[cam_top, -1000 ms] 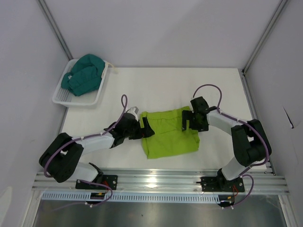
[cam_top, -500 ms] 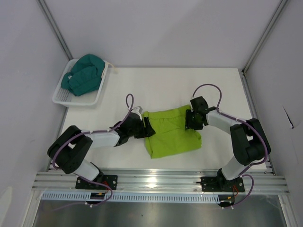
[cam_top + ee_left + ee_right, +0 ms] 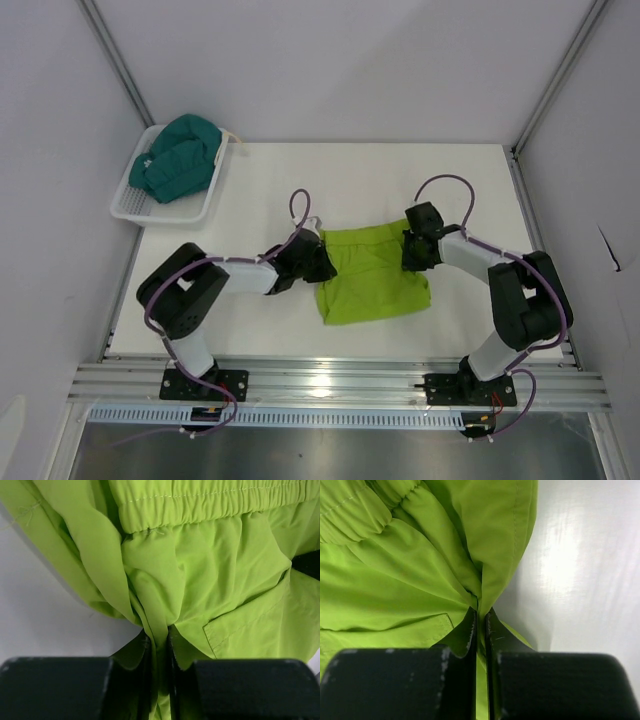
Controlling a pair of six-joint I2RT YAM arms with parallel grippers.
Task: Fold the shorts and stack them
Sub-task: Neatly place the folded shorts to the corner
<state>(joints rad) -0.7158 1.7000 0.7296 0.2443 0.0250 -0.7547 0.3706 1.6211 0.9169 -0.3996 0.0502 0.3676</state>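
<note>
The white surface (image 3: 360,180) carries the lime green shorts (image 3: 372,285), which lie roughly flat around its middle, nearer the near edge than the far one, with the waistband toward the far edge. The white mesh basket (image 3: 160,217) sits at the far left corner with the dark teal shorts (image 3: 180,155) bundled inside, well apart from the work.

The left end effector (image 3: 318,262) is at the left waistband corner and the right end effector (image 3: 412,252) at the right one. In both wrist views the jaws are nearly together, each pinching a thin ridge of lime fabric just below the elastic.

The step in hand looks like sliding the shorts to the right across the table. To do it well:
- Both arms should move together, staying close to the table.
- The waistband should be held taut between them.
- They should slide it toward the right side of the table in one level sweep.
- The shorts should lie flat before release.

The left pinch holds a bunched pleat, so a slow slide guards against slipping.
</note>
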